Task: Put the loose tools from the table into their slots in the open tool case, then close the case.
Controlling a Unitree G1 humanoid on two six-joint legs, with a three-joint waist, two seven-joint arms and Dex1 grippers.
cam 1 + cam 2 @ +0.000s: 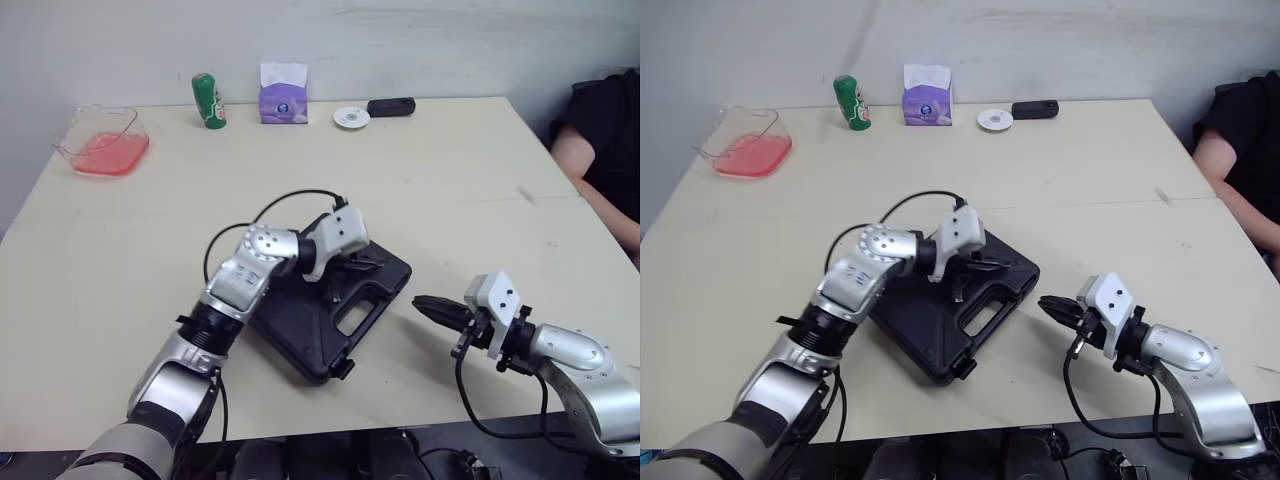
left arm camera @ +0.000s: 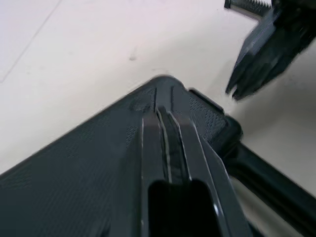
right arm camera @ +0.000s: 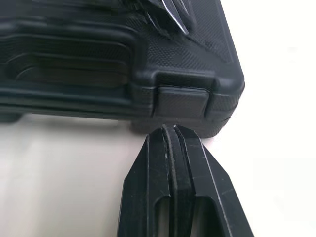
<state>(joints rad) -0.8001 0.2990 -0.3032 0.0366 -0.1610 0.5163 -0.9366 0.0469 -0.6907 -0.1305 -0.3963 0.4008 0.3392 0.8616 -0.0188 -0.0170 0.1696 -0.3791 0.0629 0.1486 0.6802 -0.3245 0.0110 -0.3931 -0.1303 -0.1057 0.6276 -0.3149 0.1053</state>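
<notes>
The black tool case (image 1: 300,335) lies with its lid down in the middle of the table, its handle toward the near right. My left gripper (image 1: 343,278) moves shut just above the lid (image 2: 74,182), fingertips (image 2: 170,148) pressed together. My right gripper (image 1: 424,305) is shut just off the case's near right side. In the right wrist view its tip (image 3: 170,133) sits just in front of a latch (image 3: 180,101) on the case's edge. I see no loose tools on the table.
Along the far edge stand a clear container with pink contents (image 1: 102,143), a green can (image 1: 208,101), a purple tissue box (image 1: 283,95), a white disc (image 1: 351,117) and a black device (image 1: 391,106). A person's arm (image 1: 590,170) rests at the table's right side.
</notes>
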